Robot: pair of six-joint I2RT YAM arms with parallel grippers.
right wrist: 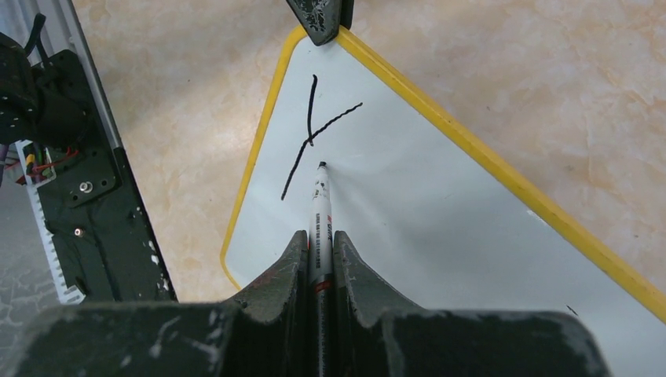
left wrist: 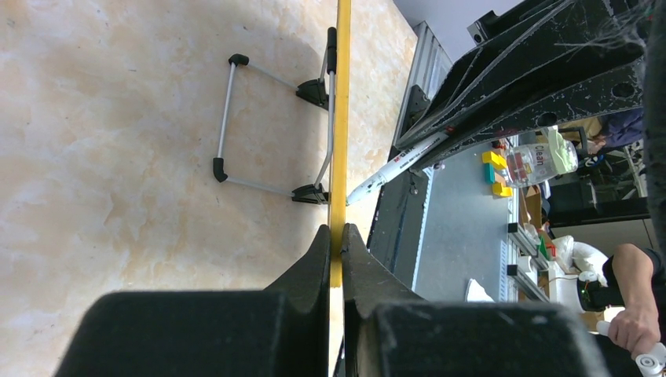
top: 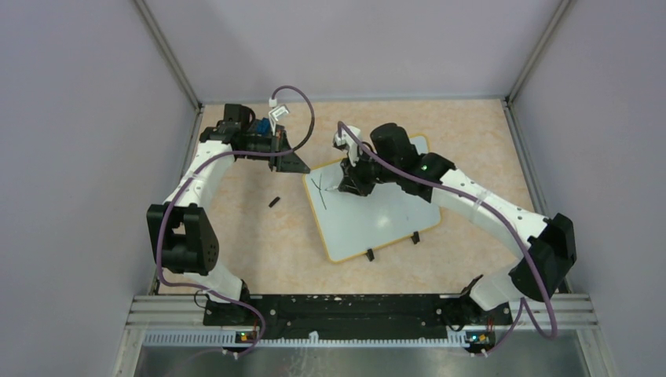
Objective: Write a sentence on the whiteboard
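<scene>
The whiteboard (top: pixel 385 216), white with a yellow rim, lies tilted at the table's middle. Of the sentence, only two crossing black strokes like a "Y" (top: pixel 320 192) show near its far-left corner; they also show in the right wrist view (right wrist: pixel 312 141). My left gripper (top: pixel 302 165) is shut on the board's yellow rim (left wrist: pixel 342 141) at that corner. My right gripper (top: pixel 347 184) is shut on a white marker (right wrist: pixel 320 208). The marker's black tip (right wrist: pixel 322 166) rests on the board (right wrist: pixel 440 212) just right of the strokes.
A small black marker cap (top: pixel 274 202) lies on the table left of the board. The board's black clip feet (top: pixel 369 255) and wire stand (left wrist: pixel 236 118) stick out. Grey walls enclose the table; a metal rail (top: pixel 361 318) runs along the near edge.
</scene>
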